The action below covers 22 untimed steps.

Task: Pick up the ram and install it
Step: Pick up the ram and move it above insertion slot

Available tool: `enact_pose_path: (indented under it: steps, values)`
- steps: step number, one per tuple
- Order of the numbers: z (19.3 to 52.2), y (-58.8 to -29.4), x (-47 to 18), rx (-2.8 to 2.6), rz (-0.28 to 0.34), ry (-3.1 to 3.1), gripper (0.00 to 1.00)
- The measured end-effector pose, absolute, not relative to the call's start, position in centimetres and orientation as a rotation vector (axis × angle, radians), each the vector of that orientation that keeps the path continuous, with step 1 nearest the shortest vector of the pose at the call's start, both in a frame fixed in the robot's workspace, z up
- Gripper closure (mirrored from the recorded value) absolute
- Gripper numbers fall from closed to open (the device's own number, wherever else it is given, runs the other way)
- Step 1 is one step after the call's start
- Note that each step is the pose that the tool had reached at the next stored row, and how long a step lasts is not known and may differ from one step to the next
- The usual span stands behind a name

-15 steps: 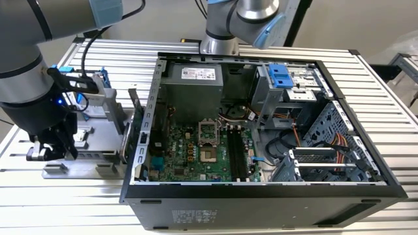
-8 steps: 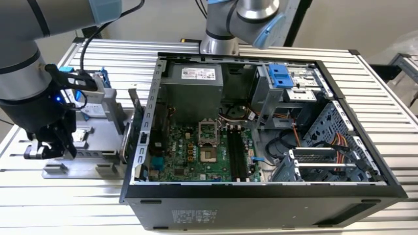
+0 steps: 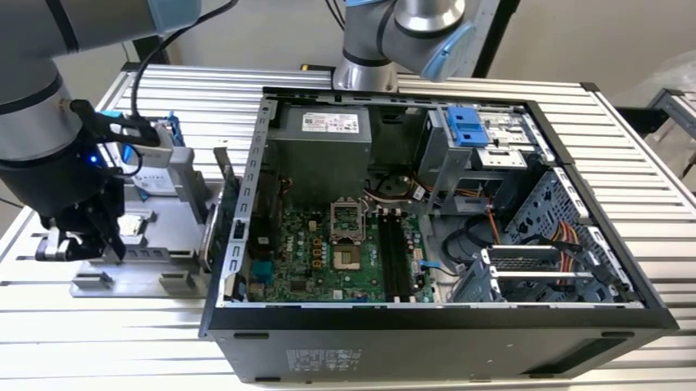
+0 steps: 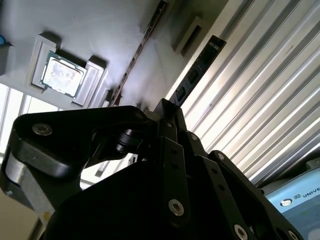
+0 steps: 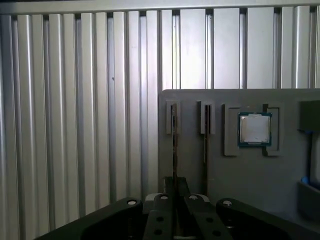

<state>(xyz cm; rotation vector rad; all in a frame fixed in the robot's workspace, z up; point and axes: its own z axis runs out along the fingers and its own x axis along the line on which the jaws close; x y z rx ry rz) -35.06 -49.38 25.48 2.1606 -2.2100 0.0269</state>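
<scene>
Dark, edge-on ram (image 5: 174, 140), near end hidden inside pincer (image 5: 174, 184) clamped on it.

Bright room light; glare, deep shadows

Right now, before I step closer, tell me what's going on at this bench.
One robot arm is working at a grey parts tray beside an open computer case. Its pincer sits low over the tray, holding the ram, a thin stick on edge, lifted out of its slot. A second stick and a processor chip sit alongside. The ram is not yet in the case.
</scene>
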Motion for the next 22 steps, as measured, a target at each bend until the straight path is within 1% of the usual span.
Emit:
enact_pose_path:
  steps: [22]
  values:
    - [27.5,-49.4,-35.0,2.161,0.027,-2.210,1.00]
